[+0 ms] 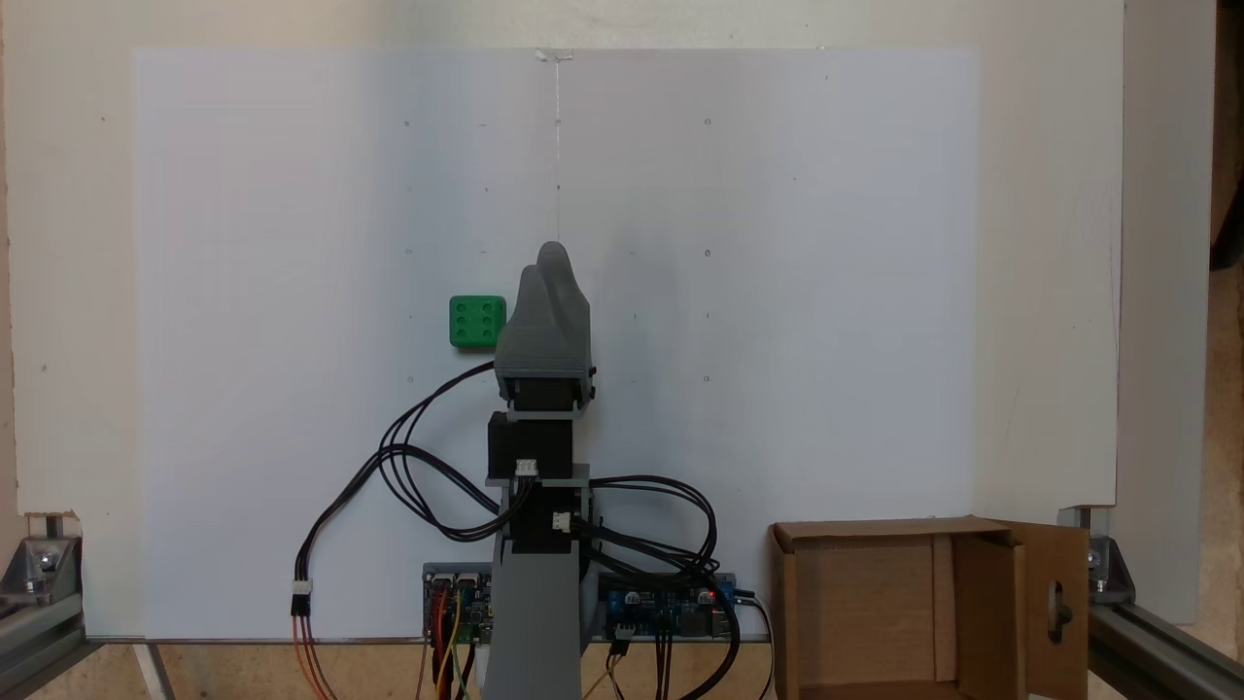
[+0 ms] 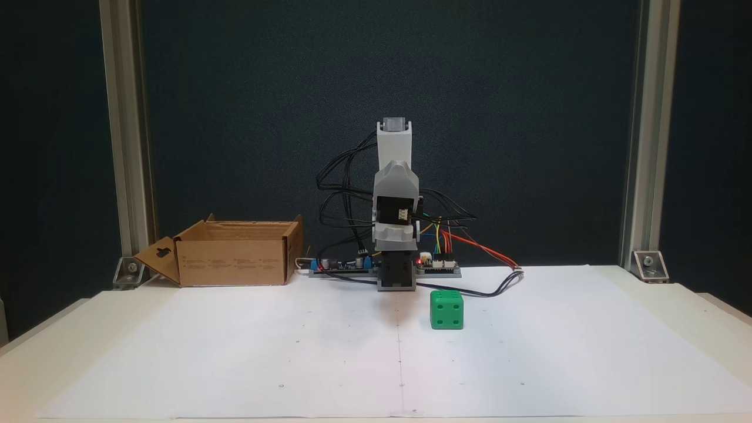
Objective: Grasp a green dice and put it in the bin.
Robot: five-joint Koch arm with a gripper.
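One green dice [image 1: 477,322] sits on the white paper sheet [image 1: 777,292] that covers the desk [image 1: 1050,292], and I see it resting flat with nothing touching it. In a fixed view from above it lies just left of the grey jaws [image 1: 554,255], its top face showing six pips. In a fixed view from the front the same green dice [image 2: 446,309] is to the right of the arm [image 2: 396,200], nearer to me than the arm's base, with a four-pip face turned toward the camera.

The arm is folded up over its base, upright in the front view. From above, the jaws point toward the far edge of the paper, and the two grey tips lie close together with only a thin seam between them, so I read them as closed and empty. From the front I cannot make out the tips at all.

The bin [image 1: 875,603] stands at the near right corner in the view from above, open at the top, with a side flap swung out to the right that carries a keyhole-shaped cutout. In the front view the bin [image 2: 235,258] is at the far left, well apart from the dice, with the arm's base between them. Black cables [image 1: 408,467] loop from the arm down to the circuit boards [image 1: 671,608] at its base.
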